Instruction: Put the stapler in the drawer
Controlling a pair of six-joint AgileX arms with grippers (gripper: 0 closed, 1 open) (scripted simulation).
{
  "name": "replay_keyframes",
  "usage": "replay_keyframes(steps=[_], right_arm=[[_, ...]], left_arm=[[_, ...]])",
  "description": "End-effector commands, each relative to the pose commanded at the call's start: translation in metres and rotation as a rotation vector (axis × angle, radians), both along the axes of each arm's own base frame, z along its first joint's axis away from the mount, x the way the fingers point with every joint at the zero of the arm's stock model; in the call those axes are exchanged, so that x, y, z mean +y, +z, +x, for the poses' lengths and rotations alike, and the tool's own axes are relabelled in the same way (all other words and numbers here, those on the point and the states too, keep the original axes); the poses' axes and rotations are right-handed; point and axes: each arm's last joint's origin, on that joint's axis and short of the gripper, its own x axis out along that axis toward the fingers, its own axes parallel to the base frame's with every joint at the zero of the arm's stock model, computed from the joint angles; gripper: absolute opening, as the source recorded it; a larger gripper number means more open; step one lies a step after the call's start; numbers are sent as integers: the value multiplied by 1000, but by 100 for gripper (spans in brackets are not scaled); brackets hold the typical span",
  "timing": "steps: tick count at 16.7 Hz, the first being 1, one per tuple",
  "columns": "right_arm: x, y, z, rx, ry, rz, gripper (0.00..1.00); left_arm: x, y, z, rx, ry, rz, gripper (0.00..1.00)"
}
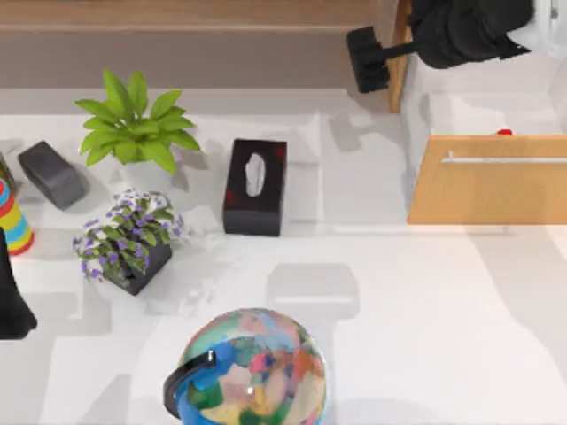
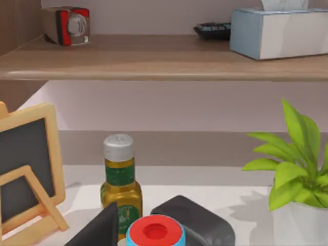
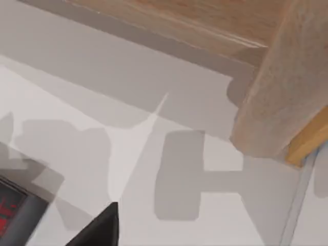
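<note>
The stapler is a dark grey rounded block lying at the table's far left, behind a striped toy. It also sits low in the left wrist view, behind a red-capped object. The drawer stands at the right with its wood front and silver bar handle pulled forward, and white inside shows behind the front. My left gripper is at the left edge, in front of the stapler and apart from it. My right gripper hangs at the back, left of the drawer cabinet.
A black tissue box stands mid-table, with a green plant and a purple-flowered pot to its left. A colourful globe sits at the front. An oil bottle and a small chalkboard stand near the stapler.
</note>
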Motion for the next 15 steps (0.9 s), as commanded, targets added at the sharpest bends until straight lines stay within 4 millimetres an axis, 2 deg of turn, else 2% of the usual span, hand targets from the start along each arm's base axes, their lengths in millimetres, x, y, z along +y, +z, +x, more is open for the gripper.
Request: replay_keyframes(steps=[7, 12, 15], right_arm=[[38, -49, -34, -283, 203, -33, 100], [42, -76, -60, -540, 310, -147, 100], [38, -91, -88, -735, 392, -298, 100]], left_arm=[[0, 0, 0, 0, 0, 0, 100], [0, 0, 0, 0, 0, 0, 100], [0, 0, 0, 0, 0, 0, 100]])
